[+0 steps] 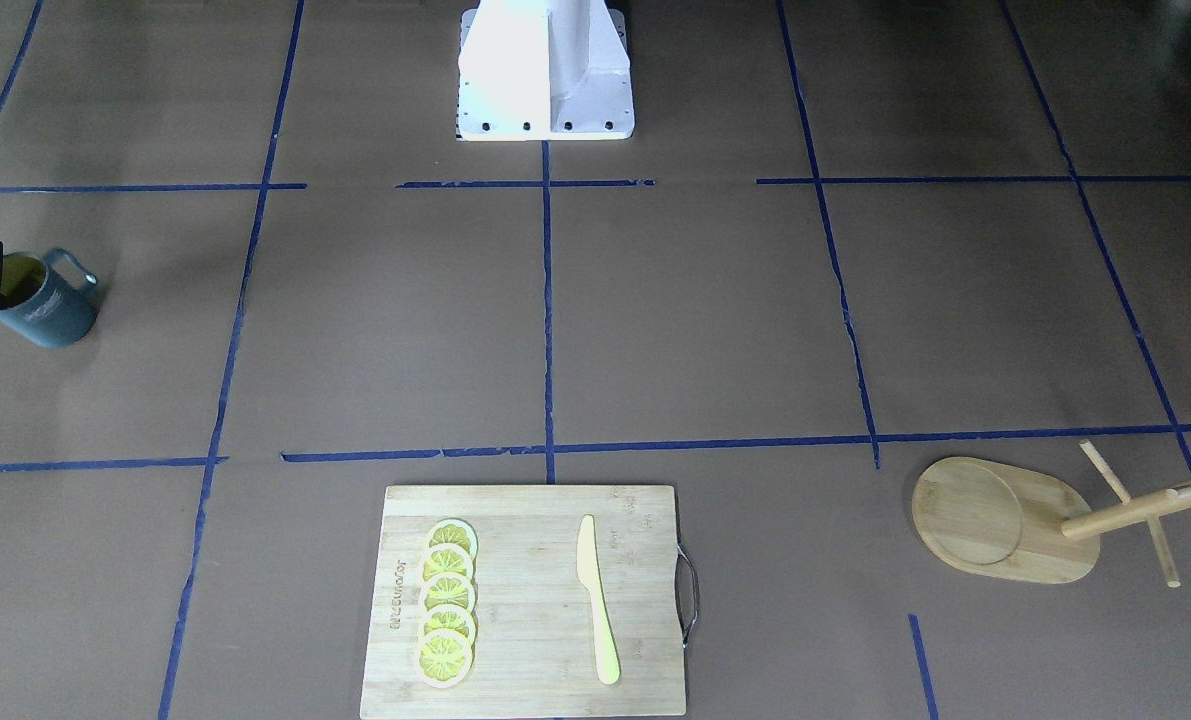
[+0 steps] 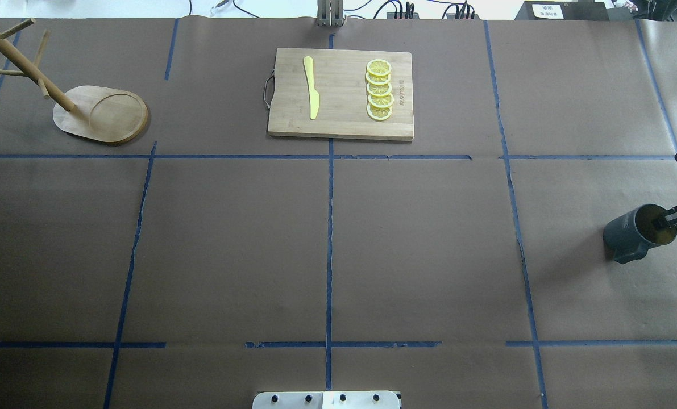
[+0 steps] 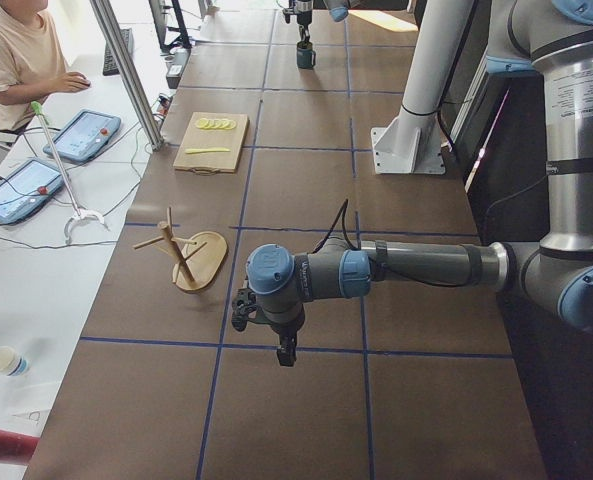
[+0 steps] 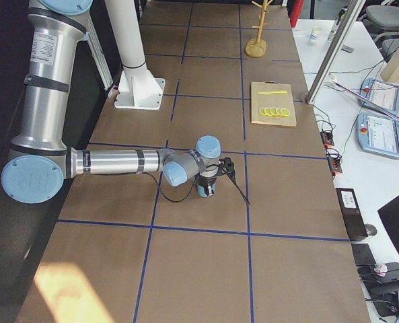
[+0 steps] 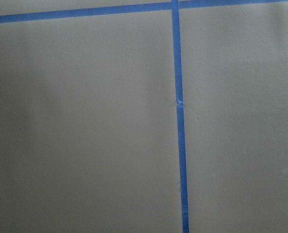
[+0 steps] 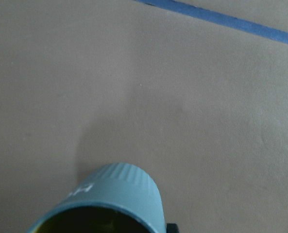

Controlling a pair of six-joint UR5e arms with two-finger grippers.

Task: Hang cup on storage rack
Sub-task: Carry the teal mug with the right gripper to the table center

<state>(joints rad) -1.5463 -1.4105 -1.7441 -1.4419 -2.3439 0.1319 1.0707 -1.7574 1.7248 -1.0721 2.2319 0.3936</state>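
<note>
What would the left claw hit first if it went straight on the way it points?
The table: the left claw points down at bare brown paper, close to a blue tape line. Nothing else shows in its wrist view.

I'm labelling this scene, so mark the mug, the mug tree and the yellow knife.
blue-grey mug [image 2: 625,238]: overhead view, on its outer wall.
bamboo mug tree [image 2: 116,113]: overhead view, on the round recess of its base.
yellow knife [image 2: 313,91]: overhead view, midway along its length.
</note>
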